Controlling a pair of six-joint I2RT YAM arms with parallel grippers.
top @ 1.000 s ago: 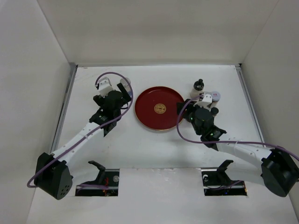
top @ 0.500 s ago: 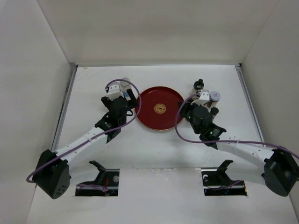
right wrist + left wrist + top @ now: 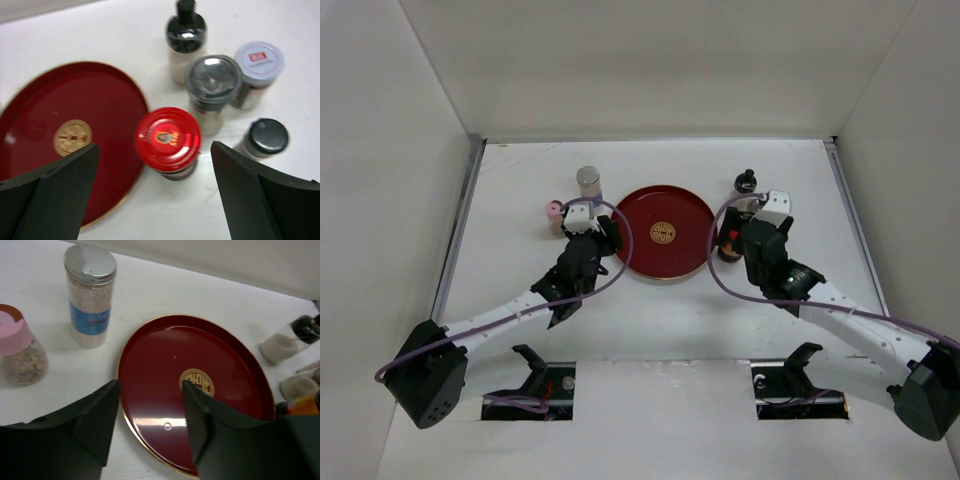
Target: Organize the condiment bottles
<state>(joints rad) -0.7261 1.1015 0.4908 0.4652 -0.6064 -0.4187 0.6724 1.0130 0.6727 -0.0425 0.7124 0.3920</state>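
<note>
Right wrist: right tool (image 3: 154,150), left tool (image 3: 150,390) gaping, empty; red-capped glass jar (image 3: 168,140) at 3 o'clock of round red plate (image 3: 100,95); nothing sorted yet.

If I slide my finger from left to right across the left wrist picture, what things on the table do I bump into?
pink-capped jar → silver-capped shaker → red plate → black-capped bottle
</note>
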